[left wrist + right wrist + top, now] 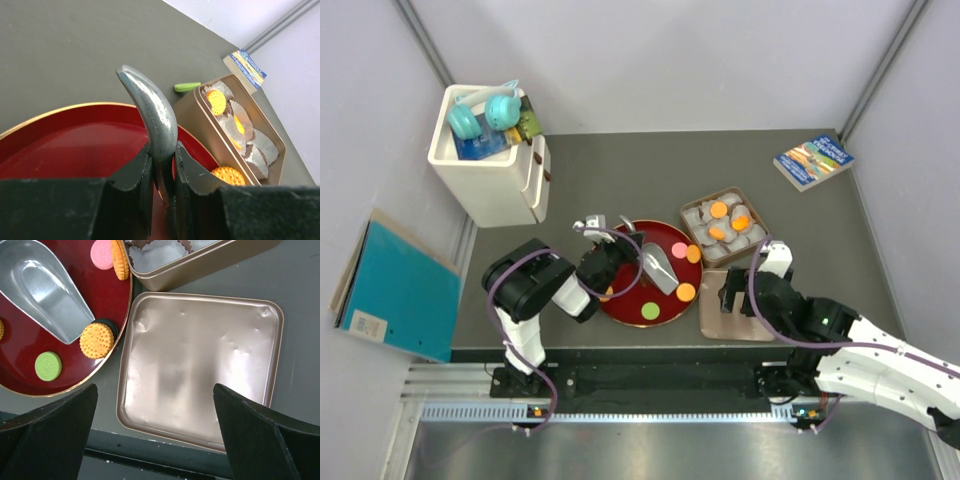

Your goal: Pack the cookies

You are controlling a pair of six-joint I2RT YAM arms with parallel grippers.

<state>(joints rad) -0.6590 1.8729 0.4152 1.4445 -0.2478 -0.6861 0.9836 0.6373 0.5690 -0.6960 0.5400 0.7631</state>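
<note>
The left gripper and right gripper are coloured black; white-and-black arms are trailed by purple cables.

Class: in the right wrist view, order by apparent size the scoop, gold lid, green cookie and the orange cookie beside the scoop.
1. gold lid
2. scoop, cut off by the frame edge
3. orange cookie
4. green cookie, only slightly smaller, so nearly a tie

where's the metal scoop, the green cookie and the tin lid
metal scoop (42, 290), right wrist view, middle of its bowl
green cookie (48, 366), right wrist view, centre of its top face
tin lid (200, 370), right wrist view, bare middle of its flat panel
</note>
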